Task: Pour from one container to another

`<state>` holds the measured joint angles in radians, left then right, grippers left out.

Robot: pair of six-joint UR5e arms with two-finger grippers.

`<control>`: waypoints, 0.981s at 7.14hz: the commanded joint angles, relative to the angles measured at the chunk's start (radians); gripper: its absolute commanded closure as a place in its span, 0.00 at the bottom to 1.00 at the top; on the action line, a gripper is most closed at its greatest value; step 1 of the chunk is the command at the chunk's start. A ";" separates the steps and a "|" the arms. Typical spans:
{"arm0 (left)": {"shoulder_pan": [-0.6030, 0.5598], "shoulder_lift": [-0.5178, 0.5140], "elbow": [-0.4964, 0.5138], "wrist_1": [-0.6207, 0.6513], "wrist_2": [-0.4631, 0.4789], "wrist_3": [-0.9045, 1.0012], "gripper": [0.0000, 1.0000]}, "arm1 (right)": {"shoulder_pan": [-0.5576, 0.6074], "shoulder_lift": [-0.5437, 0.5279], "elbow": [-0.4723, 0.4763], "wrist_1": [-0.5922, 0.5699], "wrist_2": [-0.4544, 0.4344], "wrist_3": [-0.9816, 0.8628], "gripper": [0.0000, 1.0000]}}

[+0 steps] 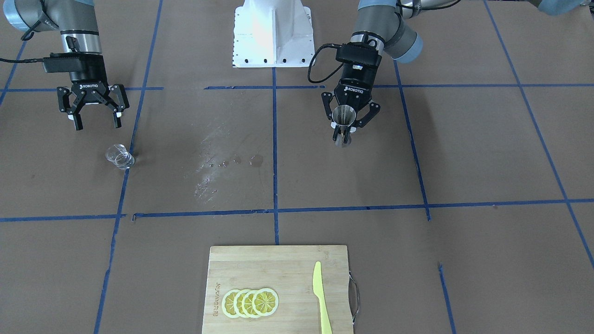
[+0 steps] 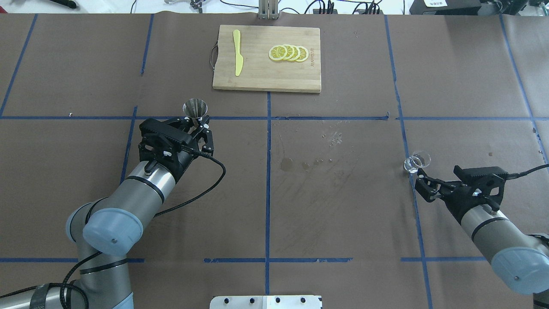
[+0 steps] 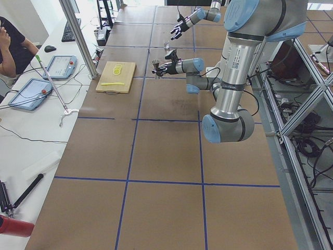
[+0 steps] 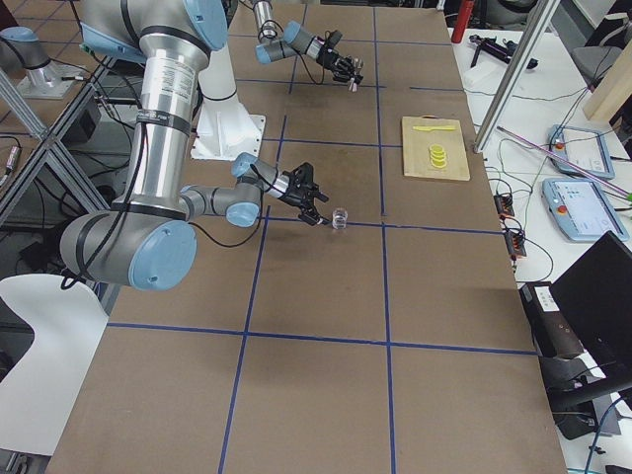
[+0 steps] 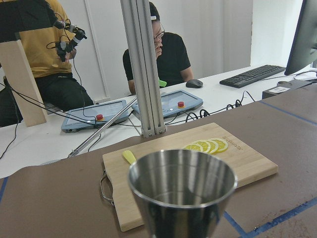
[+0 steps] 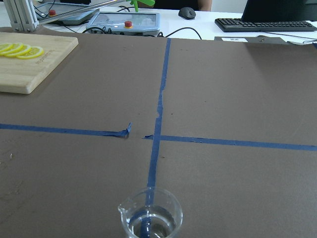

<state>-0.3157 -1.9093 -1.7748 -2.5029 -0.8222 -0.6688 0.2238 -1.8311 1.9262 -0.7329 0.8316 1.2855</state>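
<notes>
Front-facing view: the left gripper hangs robot-ward of the cutting board, in line with the board's handle edge. Its fingers are clamped on an upright steel jigger. The right gripper, well off the board's opposite side, is spread wide and holds nothing. The glass beaker stands just board-ward of it.

Overhead view: the jigger is nearer the board than the beaker is.

Left wrist view: 4 lemon slices lie on the board behind the jigger's rim.

Right wrist view: the beaker stands upright on blue tape, well apart from the board's corner.
</notes>
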 commanded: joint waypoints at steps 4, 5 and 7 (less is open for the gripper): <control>-0.002 -0.001 0.015 -0.001 0.000 0.000 1.00 | -0.006 0.095 -0.093 0.003 -0.035 -0.015 0.00; -0.002 -0.001 0.015 -0.001 0.000 0.000 1.00 | -0.007 0.099 -0.095 0.001 -0.035 -0.017 0.00; -0.003 0.001 0.021 -0.001 0.000 0.000 1.00 | -0.007 0.127 -0.151 0.010 -0.037 -0.017 0.00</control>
<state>-0.3181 -1.9095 -1.7583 -2.5035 -0.8222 -0.6688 0.2172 -1.7183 1.8022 -0.7274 0.7951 1.2690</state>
